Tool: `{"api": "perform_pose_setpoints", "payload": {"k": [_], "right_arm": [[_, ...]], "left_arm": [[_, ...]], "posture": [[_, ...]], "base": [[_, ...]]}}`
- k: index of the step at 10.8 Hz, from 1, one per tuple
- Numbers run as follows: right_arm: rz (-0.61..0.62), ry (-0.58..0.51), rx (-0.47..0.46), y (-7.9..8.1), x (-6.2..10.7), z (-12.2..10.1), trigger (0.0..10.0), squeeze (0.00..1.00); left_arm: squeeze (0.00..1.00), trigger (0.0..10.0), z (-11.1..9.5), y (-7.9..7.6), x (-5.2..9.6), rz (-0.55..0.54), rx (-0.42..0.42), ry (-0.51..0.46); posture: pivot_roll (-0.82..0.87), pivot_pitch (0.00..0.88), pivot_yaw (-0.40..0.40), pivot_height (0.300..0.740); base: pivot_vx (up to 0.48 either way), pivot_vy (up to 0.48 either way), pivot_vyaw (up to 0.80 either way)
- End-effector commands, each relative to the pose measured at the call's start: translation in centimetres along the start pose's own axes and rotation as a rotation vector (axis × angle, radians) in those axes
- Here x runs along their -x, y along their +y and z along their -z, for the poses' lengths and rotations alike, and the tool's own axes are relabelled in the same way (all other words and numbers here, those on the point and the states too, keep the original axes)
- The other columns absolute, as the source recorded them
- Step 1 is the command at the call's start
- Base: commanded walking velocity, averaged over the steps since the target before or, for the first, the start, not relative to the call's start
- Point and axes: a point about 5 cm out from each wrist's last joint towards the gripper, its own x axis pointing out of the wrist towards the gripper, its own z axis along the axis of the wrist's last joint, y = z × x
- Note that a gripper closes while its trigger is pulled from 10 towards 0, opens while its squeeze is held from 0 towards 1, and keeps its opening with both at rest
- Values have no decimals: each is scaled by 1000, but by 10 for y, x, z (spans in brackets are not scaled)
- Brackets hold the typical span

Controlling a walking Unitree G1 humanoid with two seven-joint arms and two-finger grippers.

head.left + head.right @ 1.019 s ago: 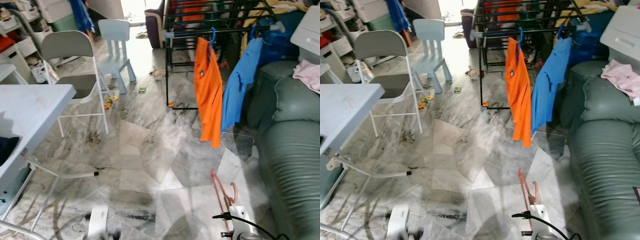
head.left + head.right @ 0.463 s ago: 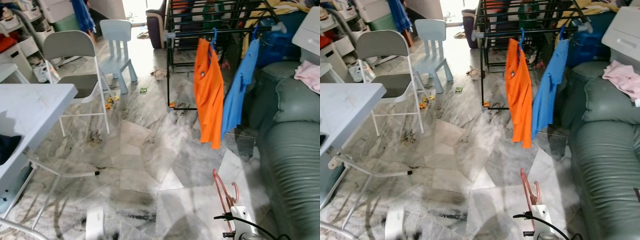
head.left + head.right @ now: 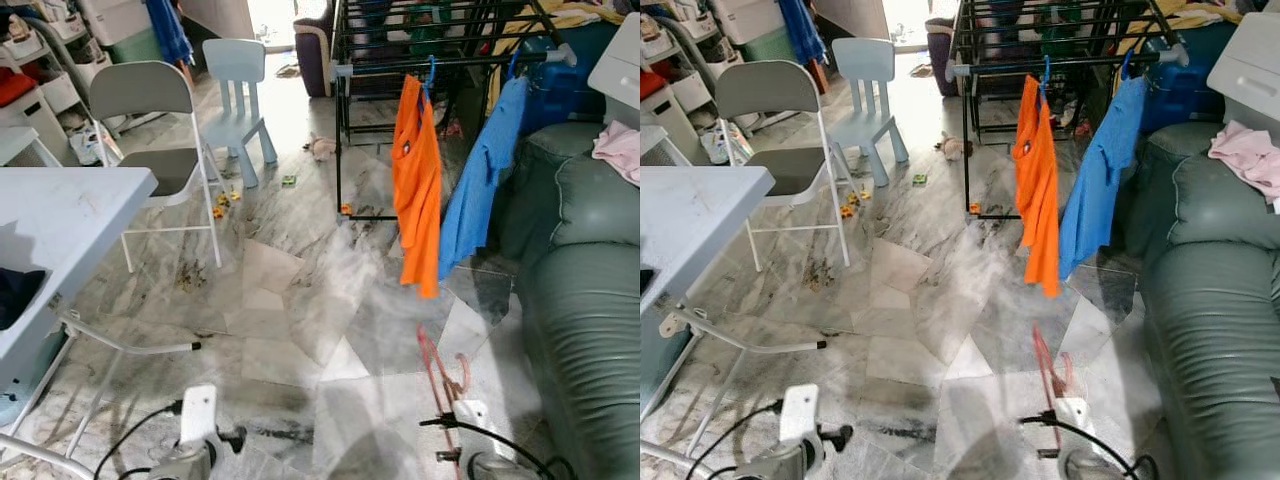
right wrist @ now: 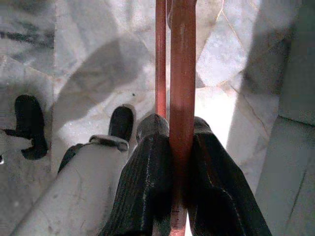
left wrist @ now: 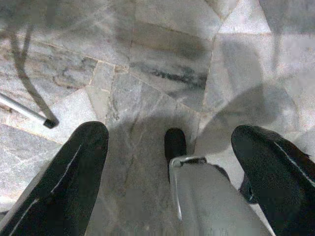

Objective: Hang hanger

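Your right gripper [image 4: 172, 189] is pinched on the hanger [image 3: 438, 362], held low near the sofa [image 3: 585, 330]. The left gripper [image 5: 170, 162] hangs spread and empty. The rack [image 3: 440, 45] stands well ahead, so the thin hanger could twist or slip in the fingers on the walk, or snag the orange shirt [image 3: 416, 185]. The hanger is slim, pinkish-red, its hook end pointing forward.
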Motion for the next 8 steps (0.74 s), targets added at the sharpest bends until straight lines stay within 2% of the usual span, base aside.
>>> {"api": "perform_pose_setpoints", "payload": {"k": [1,4,8], "right_arm": [[-6,-6,1,3,0,-1,10000,0],[1,-3,11,1,0,0,10000,0],[9,-6,22,-2,0,-1,10000,0]], "left_arm": [[0,10000,7,5,1,-11,-20,26],[0,10000,19,8,2,-20,-34,56],[0,10000,23,9,3,-28,-37,64]], "posture": [[-107,0,99,740],[-102,0,92,740],[-100,0,83,740]], "base": [[0,0,0],[0,0,0],[0,0,0]]}}
